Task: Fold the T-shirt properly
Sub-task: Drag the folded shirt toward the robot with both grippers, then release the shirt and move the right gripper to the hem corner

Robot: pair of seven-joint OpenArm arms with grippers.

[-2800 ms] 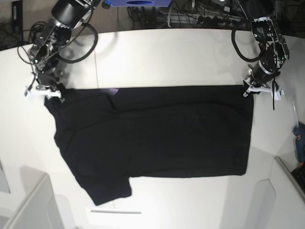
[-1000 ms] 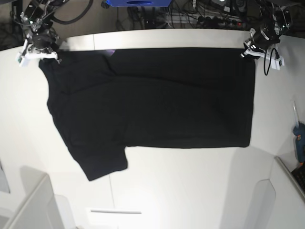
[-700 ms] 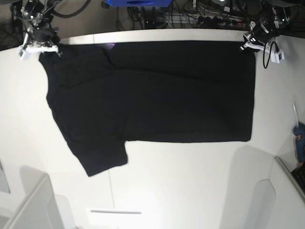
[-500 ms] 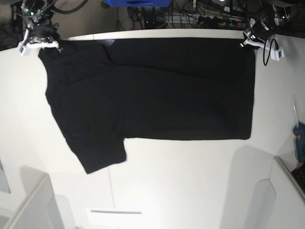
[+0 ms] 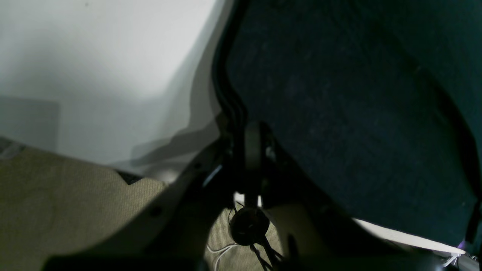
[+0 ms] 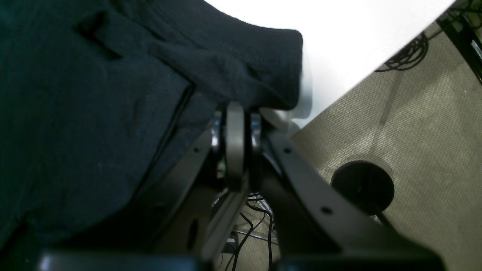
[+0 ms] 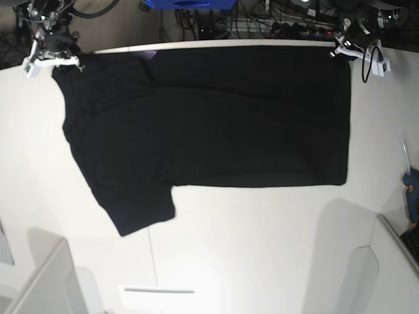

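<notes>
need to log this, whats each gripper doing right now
Left gripper: shut on the T-shirt, at its corner.
Right gripper: shut on the T-shirt, at the opposite corner.

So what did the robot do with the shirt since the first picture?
Both pincers, the left pincer and the right pincer, dragged the T-shirt away toward the far edge of the table, pulling it out flatter. They now grip its two far corners. The blue tool at the table's side stayed put.
</notes>
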